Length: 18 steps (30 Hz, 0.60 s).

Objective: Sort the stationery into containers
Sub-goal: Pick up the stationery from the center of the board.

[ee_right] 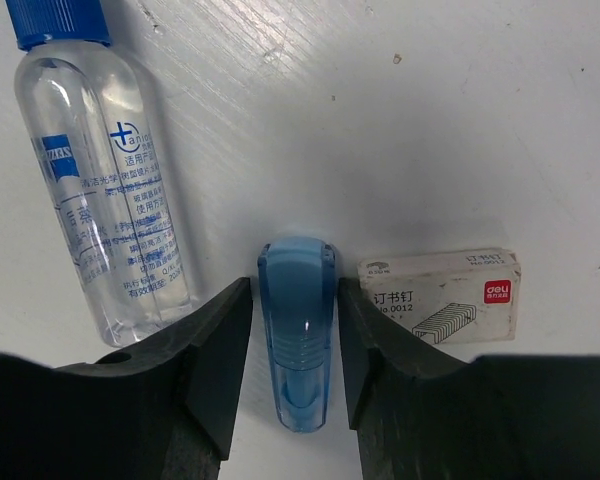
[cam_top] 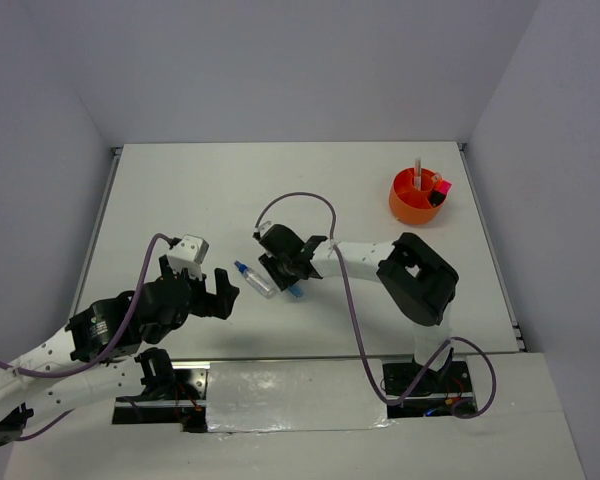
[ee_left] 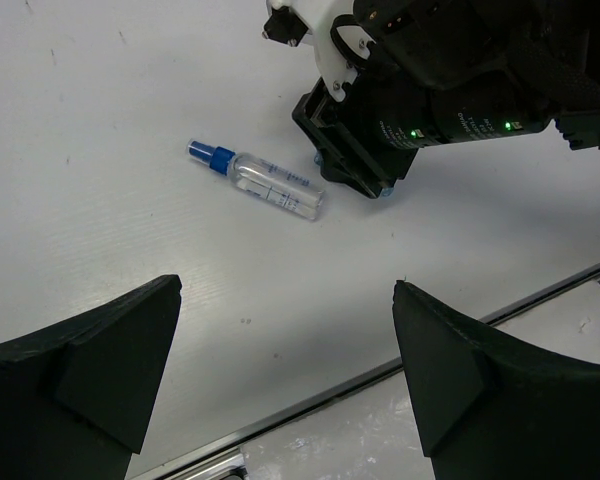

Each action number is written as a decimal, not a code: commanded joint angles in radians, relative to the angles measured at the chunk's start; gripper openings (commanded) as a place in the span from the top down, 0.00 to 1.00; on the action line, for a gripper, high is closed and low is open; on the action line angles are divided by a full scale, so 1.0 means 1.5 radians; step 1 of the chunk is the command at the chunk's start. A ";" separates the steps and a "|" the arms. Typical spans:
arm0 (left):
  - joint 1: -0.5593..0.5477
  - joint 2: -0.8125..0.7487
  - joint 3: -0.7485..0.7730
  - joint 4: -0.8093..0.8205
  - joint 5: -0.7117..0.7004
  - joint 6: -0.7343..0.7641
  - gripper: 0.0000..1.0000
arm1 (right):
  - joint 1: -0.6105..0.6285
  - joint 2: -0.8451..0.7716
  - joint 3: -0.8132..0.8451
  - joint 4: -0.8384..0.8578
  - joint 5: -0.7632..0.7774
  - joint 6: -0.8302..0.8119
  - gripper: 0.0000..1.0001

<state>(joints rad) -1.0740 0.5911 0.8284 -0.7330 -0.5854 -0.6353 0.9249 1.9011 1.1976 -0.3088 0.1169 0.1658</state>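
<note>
The right gripper (cam_top: 287,270) sits low over the white surface (cam_top: 230,190) at the centre of the top view. In its wrist view its jaws are narrow, one on each side of the blue clip (ee_right: 296,335). The clip lies flat on the surface at lower centre, with its rounded end toward the top of the frame. Whether the jaws are pressing on the clip or just clear of it cannot be told.

Left of the clip, filling the upper left of that frame, lies the blue-capped clear bottle (ee_right: 100,190), whose label carries blue print. Just right of the clip lies a small whitish staple box (ee_right: 445,297), partly under the right-hand finger.

The left gripper (ee_left: 285,340) hangs above the surface with its jaws wide and nothing between them. In its wrist view the bottle lies in the upper middle, just left of the right gripper's black body.

The orange tub (cam_top: 405,210) stands at the upper right of the top view, just beyond the right arm's elbow. It holds a pink-capped highlighter (cam_top: 440,187) and a thin pale stick (cam_top: 418,168) standing upright.
</note>
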 commanded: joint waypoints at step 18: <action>-0.002 -0.018 0.004 0.017 0.000 -0.003 0.01 | -0.025 -0.313 -0.086 0.188 0.014 0.040 0.81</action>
<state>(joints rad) -1.0740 0.5751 0.8284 -0.7326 -0.5850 -0.6353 0.9104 1.5528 1.0729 -0.1474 0.0479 0.1963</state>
